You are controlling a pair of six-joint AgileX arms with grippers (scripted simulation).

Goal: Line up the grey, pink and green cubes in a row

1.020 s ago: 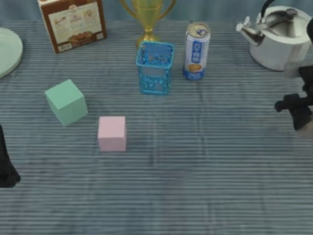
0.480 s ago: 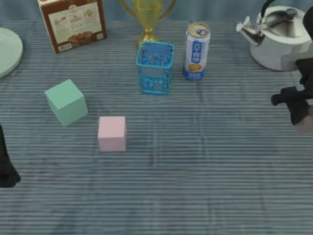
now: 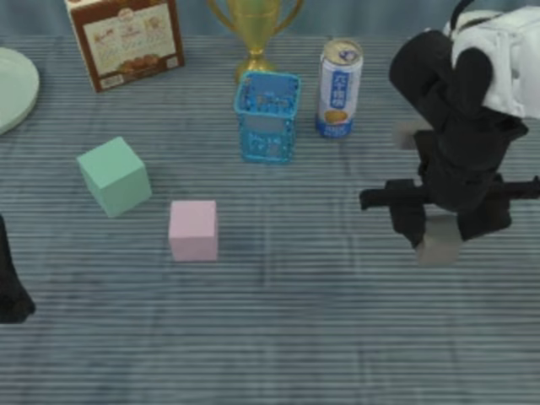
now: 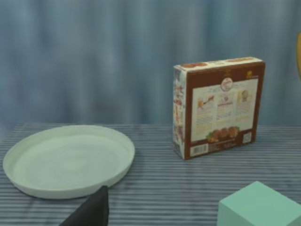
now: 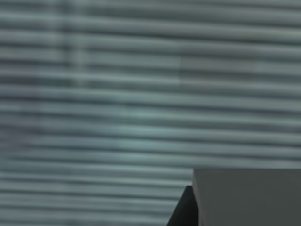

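Note:
The mint-green cube (image 3: 114, 175) sits at the table's left, and its corner also shows in the left wrist view (image 4: 261, 207). Beside it, nearer the front, rests the pale pink cube (image 3: 193, 229). My right gripper (image 3: 440, 238) hangs over the right half of the table, shut on the small grey cube (image 3: 439, 250). The right wrist view shows that grey cube (image 5: 249, 197) close up against a dark finger, above striped cloth. My left gripper (image 3: 10, 291) is parked at the left edge, with one fingertip (image 4: 94, 212) showing far to one side.
Along the back stand a brown food box (image 3: 125, 40), a gold trophy (image 3: 253, 25), a blue mesh basket (image 3: 267, 116) and a drink can (image 3: 339, 89). A pale plate (image 3: 13, 84) lies at the back left. A white kettle (image 3: 510, 51) is partly hidden behind my right arm.
My right arm has swung in from the right edge toward the table's middle, and the grey cube now shows in its gripper. The green and pink cubes and the left arm have not moved.

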